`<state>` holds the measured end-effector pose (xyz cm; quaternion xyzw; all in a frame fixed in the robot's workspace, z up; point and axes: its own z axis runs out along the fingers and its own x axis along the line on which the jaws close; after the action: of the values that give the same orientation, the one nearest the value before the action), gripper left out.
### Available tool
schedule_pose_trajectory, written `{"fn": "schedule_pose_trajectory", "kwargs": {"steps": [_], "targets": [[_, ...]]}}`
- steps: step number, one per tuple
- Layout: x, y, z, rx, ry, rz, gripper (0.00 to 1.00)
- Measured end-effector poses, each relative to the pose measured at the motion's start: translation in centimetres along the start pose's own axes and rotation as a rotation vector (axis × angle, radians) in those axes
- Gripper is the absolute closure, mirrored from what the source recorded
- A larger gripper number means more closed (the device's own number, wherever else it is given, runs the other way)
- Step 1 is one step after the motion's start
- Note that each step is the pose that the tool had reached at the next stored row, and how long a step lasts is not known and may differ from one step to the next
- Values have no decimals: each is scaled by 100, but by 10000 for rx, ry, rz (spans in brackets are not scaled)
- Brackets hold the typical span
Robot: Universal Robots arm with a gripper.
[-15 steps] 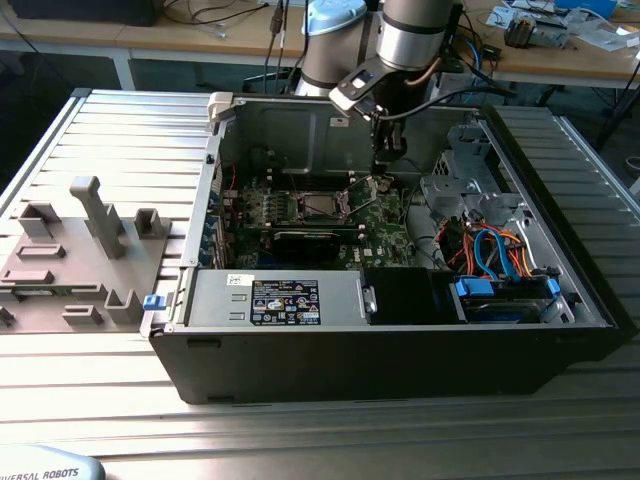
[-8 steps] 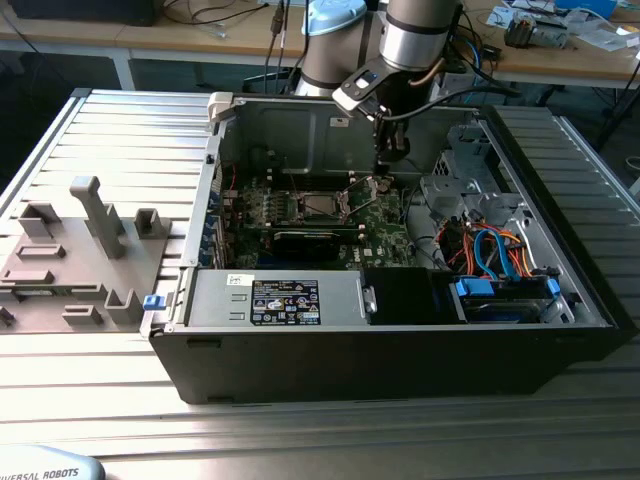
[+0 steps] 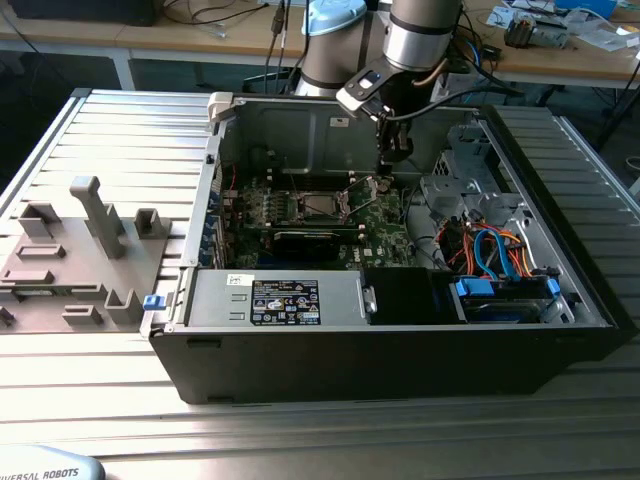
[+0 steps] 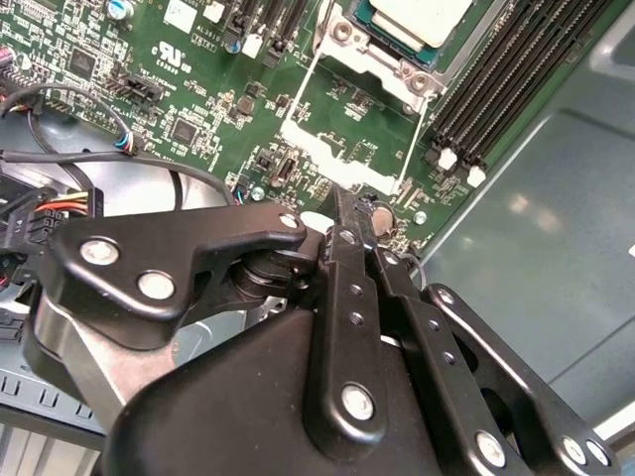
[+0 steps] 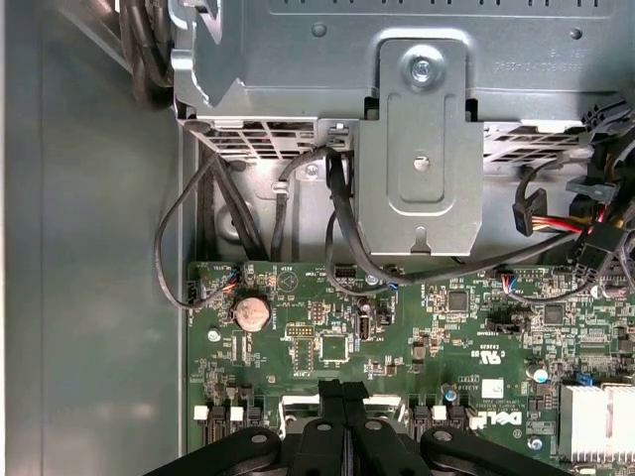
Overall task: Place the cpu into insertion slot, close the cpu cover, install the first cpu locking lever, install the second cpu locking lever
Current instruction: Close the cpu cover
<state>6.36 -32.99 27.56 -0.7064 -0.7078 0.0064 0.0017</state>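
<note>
The cpu (image 4: 422, 15) shows its silver-grey top inside the socket on the green board (image 4: 198, 89). The silvery cpu cover (image 4: 382, 61) is swung open and stands tilted up off the socket. The cover's two thin sides run from the socket's corners out toward my gripper. My gripper (image 4: 347, 210) is shut with nothing between its fingers, its tips just above the board a short way from the socket, beside a coin battery (image 5: 251, 313). In the exterior view the gripper (image 3: 390, 165) hangs inside the open case to the right of the socket.
The open black computer case (image 3: 400, 350) lies on a slatted metal table. Memory slots (image 4: 516, 69) flank the socket. A metal drive bracket (image 5: 422, 149) and loose black cables (image 5: 298, 198) sit beyond the board's edge. Grey fixtures (image 3: 95, 215) stand at the exterior view's left.
</note>
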Motion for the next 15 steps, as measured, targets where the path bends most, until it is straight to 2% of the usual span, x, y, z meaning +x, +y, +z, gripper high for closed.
{"fn": "schedule_pose_trajectory", "kwargs": {"steps": [15], "targets": [[6,61,23,2,0,0,89]]}}
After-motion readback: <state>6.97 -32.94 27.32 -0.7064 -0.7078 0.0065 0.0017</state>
